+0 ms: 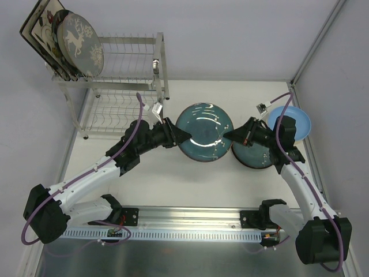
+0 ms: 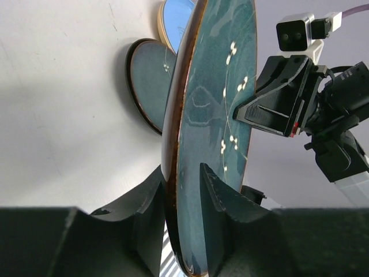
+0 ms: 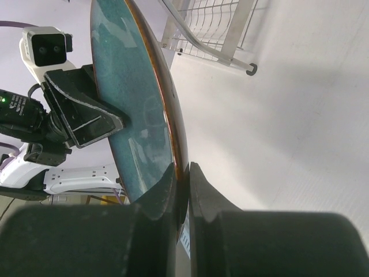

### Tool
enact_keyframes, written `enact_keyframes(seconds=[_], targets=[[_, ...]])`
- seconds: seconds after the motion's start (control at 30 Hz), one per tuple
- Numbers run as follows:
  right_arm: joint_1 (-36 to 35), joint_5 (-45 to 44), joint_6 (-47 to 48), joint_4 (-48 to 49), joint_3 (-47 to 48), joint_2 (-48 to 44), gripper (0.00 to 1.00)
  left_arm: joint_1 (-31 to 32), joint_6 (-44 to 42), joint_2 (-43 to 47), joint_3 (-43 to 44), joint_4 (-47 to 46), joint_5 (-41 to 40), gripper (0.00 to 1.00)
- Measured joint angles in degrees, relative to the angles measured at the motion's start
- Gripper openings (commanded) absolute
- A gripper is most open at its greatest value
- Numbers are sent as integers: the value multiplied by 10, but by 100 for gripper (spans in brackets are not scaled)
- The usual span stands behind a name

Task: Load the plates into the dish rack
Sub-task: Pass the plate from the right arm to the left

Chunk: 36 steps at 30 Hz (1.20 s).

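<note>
A dark teal glazed plate (image 1: 204,133) is held above the table between both grippers. My left gripper (image 1: 183,135) is closing on its left rim, and the fingers straddle the rim in the left wrist view (image 2: 181,190). My right gripper (image 1: 228,134) is shut on its right rim, pinching it in the right wrist view (image 3: 183,179). A second teal plate (image 1: 253,154) lies on the table under my right wrist, overlapping a light blue plate (image 1: 294,122). The silver dish rack (image 1: 130,75) stands at the back left. A round grey deer plate (image 1: 81,37) and square floral plates (image 1: 39,26) stand in its top tier.
The rack's lower tier (image 1: 115,112) shows only wire slots. The table's right wall (image 1: 320,52) runs close behind the light blue plate. The rack's foot and frame (image 3: 230,40) show beyond the held plate in the right wrist view.
</note>
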<state>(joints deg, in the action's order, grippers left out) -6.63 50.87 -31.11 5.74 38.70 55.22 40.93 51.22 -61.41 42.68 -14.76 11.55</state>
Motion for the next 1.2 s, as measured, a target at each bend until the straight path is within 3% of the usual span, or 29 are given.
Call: enact_keyframes(seconds=[0.23, 0.4, 0.43, 0.47, 0.53, 0.57, 0.67, 0.73, 0.77, 0.83, 1.2], targets=[[0, -1, 13, -4, 3, -2, 0, -1, 19, -4, 0, 1, -4, 2], [1, -5, 32, -32, 14, -6, 2, -1, 28, -4, 0, 3, -3, 0], [1, -7, 38, -41, 17, -7, 6, -1, 30, -4, 0, 3, -3, 0], [1, -8, 45, -52, 21, -9, 24, -1, 30, -5, 0, 3, -2, 0], [0, -10, 61, -73, 31, -10, 43, 0, 27, -5, 2, 3, 0, 0], [-2, -13, 69, -87, 36, -10, 59, 0, 22, -7, 3, 7, -1, 0], [-3, -18, 97, -116, 54, -12, 80, 0, 1, -13, 5, 24, -1, 0], [-4, -22, 115, -132, 60, -13, 85, 0, -8, -17, 7, 31, -2, 0], [-4, -25, 122, -143, 63, -13, 92, 0, -13, -17, 7, 36, -2, 0], [-4, -34, 136, -163, 73, -13, 100, 0, -28, -17, 8, 48, -3, 0], [-2, -151, 213, -289, 154, -12, 100, 16, -108, -19, 22, 78, -1, 0]])
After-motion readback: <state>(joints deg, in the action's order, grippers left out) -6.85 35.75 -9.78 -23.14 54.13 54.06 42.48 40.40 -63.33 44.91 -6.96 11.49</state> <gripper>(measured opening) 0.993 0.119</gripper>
